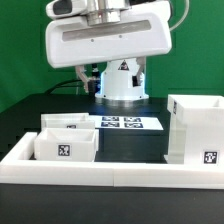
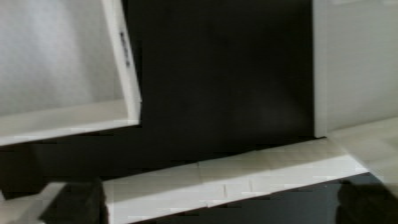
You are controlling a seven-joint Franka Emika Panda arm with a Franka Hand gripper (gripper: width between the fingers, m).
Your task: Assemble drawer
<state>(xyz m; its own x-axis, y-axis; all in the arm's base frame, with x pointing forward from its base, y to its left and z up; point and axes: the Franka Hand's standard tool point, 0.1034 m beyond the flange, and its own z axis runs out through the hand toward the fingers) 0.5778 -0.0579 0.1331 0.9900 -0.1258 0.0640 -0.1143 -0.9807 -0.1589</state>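
Note:
The drawer's tall white casing (image 1: pixel 195 130) stands at the exterior view's right, open side up, with a tag low on its front. Two small white trays stand at the left, one in front (image 1: pixel 65 147) with a tag and one behind it (image 1: pixel 68 123). The arm's white hand housing (image 1: pixel 108 40) hangs high above the table's middle, and its fingers show below it. In the wrist view my gripper (image 2: pixel 214 203) is open and empty, with dark fingertips (image 2: pixel 57 200) far apart. A tray (image 2: pixel 63 60) and the casing (image 2: pixel 359 60) lie below, apart from it.
The marker board (image 1: pixel 128 123) lies flat before the arm's white base (image 1: pixel 122 82). A long low white wall (image 1: pixel 110 176) edges the black table's front. A plain white strip (image 2: pixel 231 178) crosses the wrist view between the fingers. I cannot tell what it is.

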